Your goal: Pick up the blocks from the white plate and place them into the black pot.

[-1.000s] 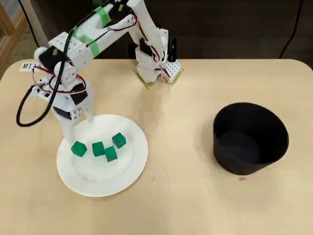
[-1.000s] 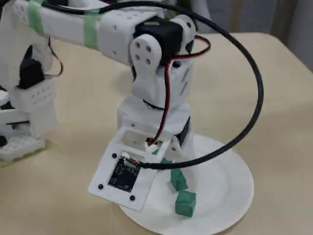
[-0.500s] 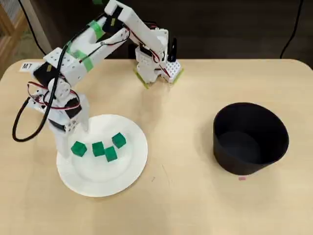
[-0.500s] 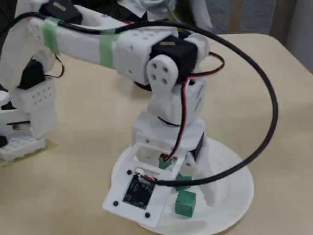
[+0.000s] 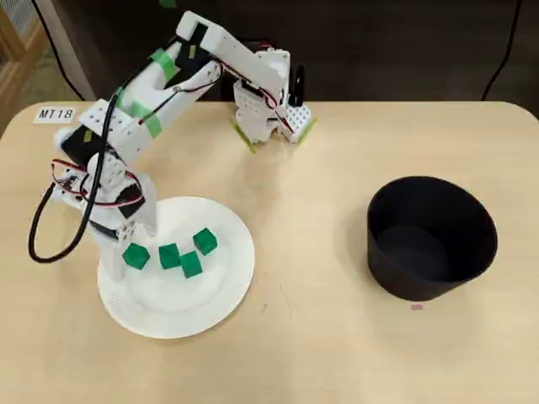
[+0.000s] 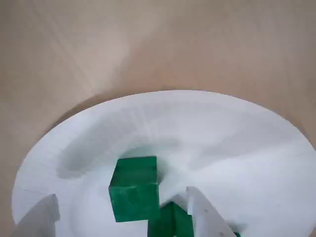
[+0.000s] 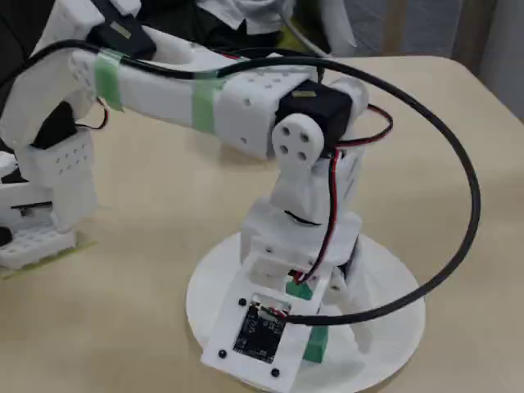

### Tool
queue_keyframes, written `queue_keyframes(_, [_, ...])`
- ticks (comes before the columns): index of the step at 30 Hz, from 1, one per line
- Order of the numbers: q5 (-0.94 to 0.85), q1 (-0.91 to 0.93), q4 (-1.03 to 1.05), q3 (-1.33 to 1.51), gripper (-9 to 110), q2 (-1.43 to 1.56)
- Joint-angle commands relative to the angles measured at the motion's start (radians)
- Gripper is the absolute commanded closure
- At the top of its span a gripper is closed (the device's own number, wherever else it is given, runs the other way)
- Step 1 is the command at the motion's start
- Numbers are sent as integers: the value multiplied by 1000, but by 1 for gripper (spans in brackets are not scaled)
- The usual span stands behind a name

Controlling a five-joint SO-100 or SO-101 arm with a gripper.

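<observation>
Your gripper (image 6: 123, 217) hangs low over the left part of the plate (image 5: 215, 290) in the overhead view, its two fingers spread wide and holding nothing. All four blocks are on the plate in a loose cluster. None is in the pot (image 5: 431, 237), which stands well apart on the right side of the table (image 5: 320, 353) and looks empty.

The relation that counts is in the wrist view. One block (image 6: 134, 187) sits just ahead of the fingertips and between their lines, nearer the right finger (image 6: 205, 212) than the left finger (image 6: 42, 217). A second block (image 6: 168, 223) touches or nearly touches it from behind and lies close against the right finger. Seen from overhead, the target is probably the leftmost block (image 5: 136, 256), right at the fingertips, with the other three blocks (image 5: 187, 254) trailing off to its right.

The fixed view shows little of this, since the wrist and its camera board (image 7: 258, 334) cover the fingertips; only slivers of green peek through.

Your next move is judged to be a short push forward and down, then a close. The cube has no long axis, so any square pinch will do. The risk is the neighbour: a close from here may catch both blocks or nudge the second aside.
</observation>
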Motion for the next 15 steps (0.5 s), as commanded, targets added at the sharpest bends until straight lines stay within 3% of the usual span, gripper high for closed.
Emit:
queue_keyframes(1, [9, -5, -5, -69, 66, 5])
queue_keyframes(11, [40, -5, -5, -114, 69, -51])
queue_keyframes(15, [58, -9, -5, -144, 76, -84])
